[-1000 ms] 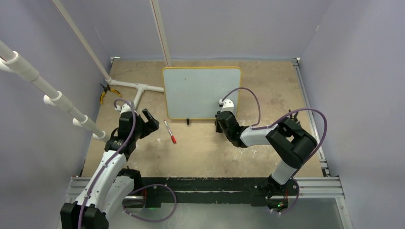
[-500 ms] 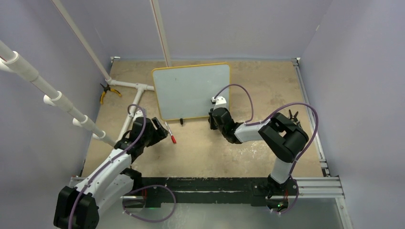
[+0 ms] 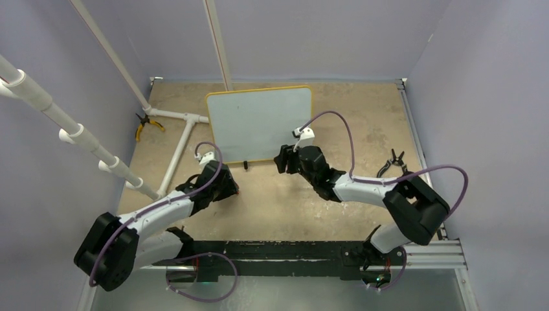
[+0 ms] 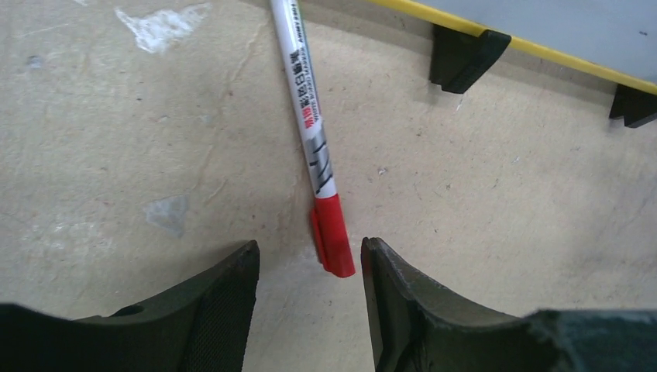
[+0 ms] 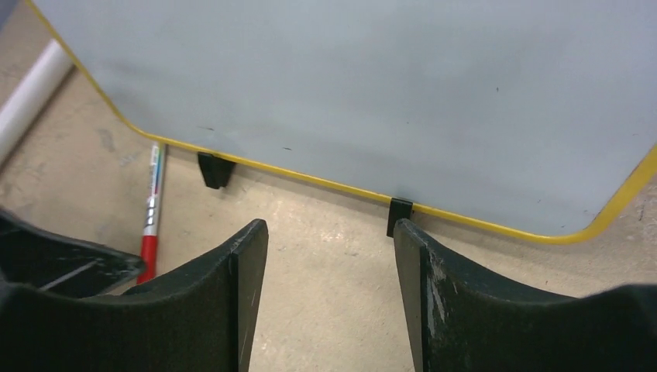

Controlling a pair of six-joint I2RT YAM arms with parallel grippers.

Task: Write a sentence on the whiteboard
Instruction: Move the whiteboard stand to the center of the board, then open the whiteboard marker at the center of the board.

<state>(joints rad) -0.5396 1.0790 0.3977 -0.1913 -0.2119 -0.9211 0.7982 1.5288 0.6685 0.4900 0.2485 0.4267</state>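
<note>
Scuffed tan table [image 3: 362, 129] under everything. Toward its far edge, about midway across: the whiteboard [image 3: 259, 123], yellow-framed, propped on two black feet [image 4: 462, 56], face blank, no trace of the sentence yet. Reaching in from the near left corner, the left arm [image 3: 162, 210]; from the near right corner, the right arm [image 3: 369, 188]; both low over the table, just short of the board's near edge. At the board's lower frame, the right fingers [image 5: 244, 263], spread wide, gripping nothing, one foot showing in the gap. Beside the board's near left corner, the left fingers [image 4: 232, 287], roughly half apart, nothing clamped, poised over the marker [image 4: 310, 147]. Marker flat on the table, long axis running from the board's edge back toward the near edge, white barrel far, red cap [image 4: 333, 244] near and right in the gap, closer to one finger than the other. Judged from this: pick-up stage, writing not begun; a job for the left arm, much the nearer. Next: settle lower, close across the pen rather than along it. Risk: catching only the cap's tip and rolling or flicking the pen away.
</note>
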